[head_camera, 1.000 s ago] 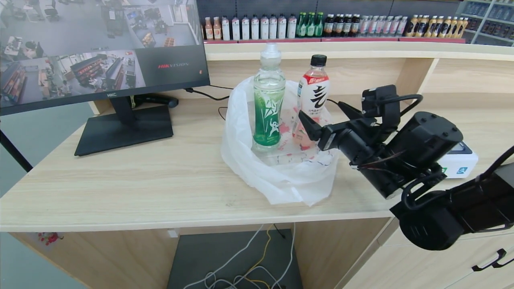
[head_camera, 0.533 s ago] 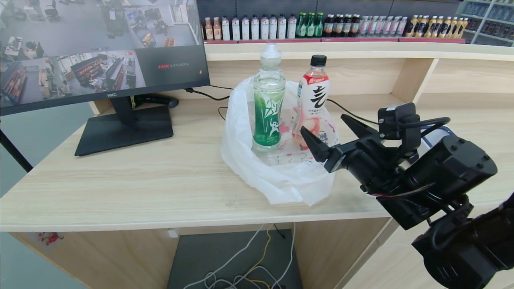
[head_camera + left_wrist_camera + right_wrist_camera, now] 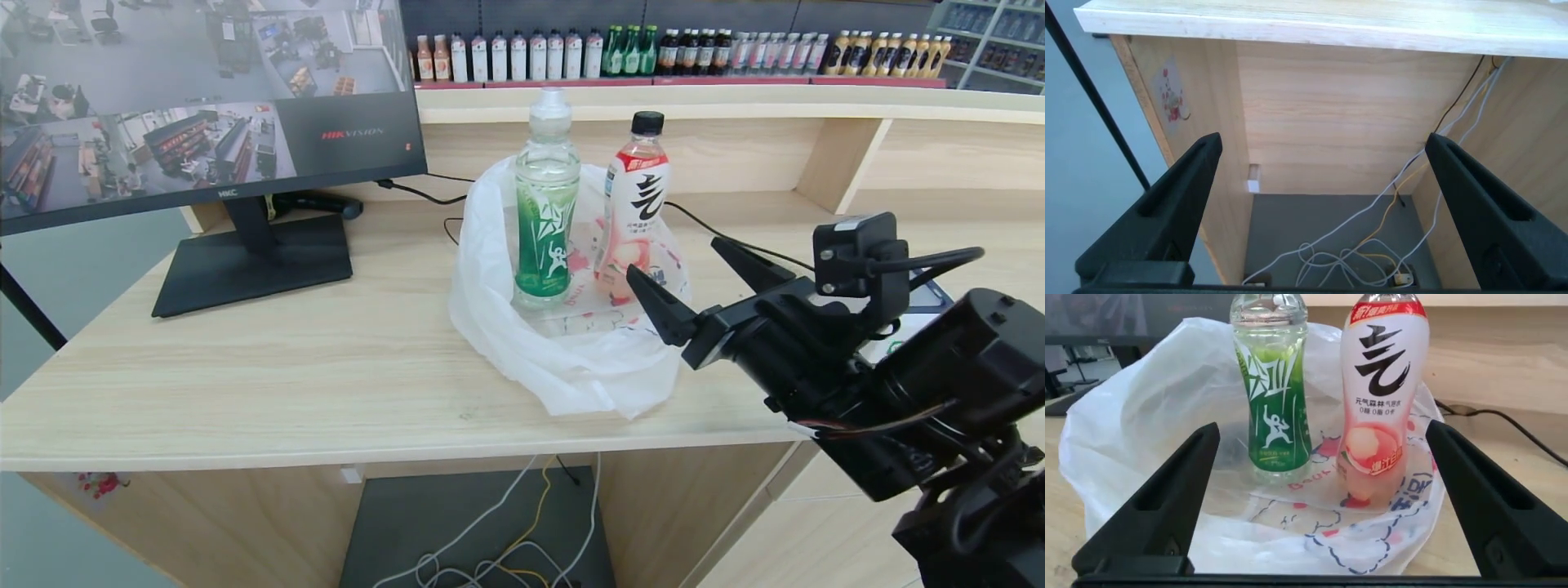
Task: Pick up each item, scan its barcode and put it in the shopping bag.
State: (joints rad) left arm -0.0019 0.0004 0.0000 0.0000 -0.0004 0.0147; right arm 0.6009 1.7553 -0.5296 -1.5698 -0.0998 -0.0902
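A green bottle (image 3: 543, 237) and pink bottle (image 3: 641, 204) are stood in a crinkly shopping bag (image 3: 490, 327); the left claw (image 3: 1323, 139) and right claw (image 3: 671, 255) are spread.

Taller bottle (image 3: 545, 220) stands left of shorter bottle (image 3: 637, 208), inside the bag (image 3: 488, 314).

Green bottle (image 3: 544, 220): you'll find it upright in the bag, clear, green label, pale cap.
Pink bottle (image 3: 635, 212): upright just beside it, black cap.
Shopping bag (image 3: 490, 302): white, open, slumped on your counter (image 3: 245, 384).

Left gripper (image 3: 1323, 140) spread wide — cables (image 3: 1370, 222) beneath counter (image 3: 1290, 24).
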